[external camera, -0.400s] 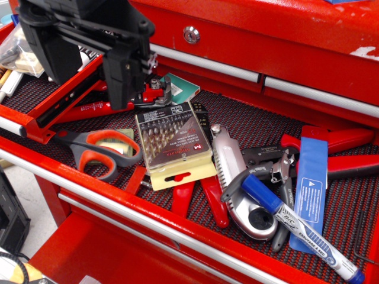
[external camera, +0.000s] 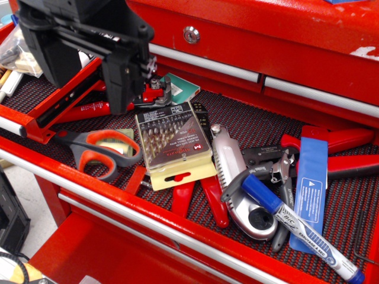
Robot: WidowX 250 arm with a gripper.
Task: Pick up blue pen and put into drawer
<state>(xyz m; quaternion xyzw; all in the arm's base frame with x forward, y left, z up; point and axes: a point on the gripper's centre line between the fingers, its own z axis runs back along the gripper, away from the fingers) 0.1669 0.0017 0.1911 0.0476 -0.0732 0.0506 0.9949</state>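
Cylindrical white-barrelled, blue-capped blue pen

The drawer is of glossy red painted sheet metal, and the mat under the tools is a dark, matt, ribbed material that looks like rubber. The blue pen has a smooth plastic barrel with a shiny dark-blue cap, and the knife beside it shows bright, ridged metal. The end effector is matt black plastic, the scissors have matt grey and orange handles, and the drill-bit case is clear glossy plastic.
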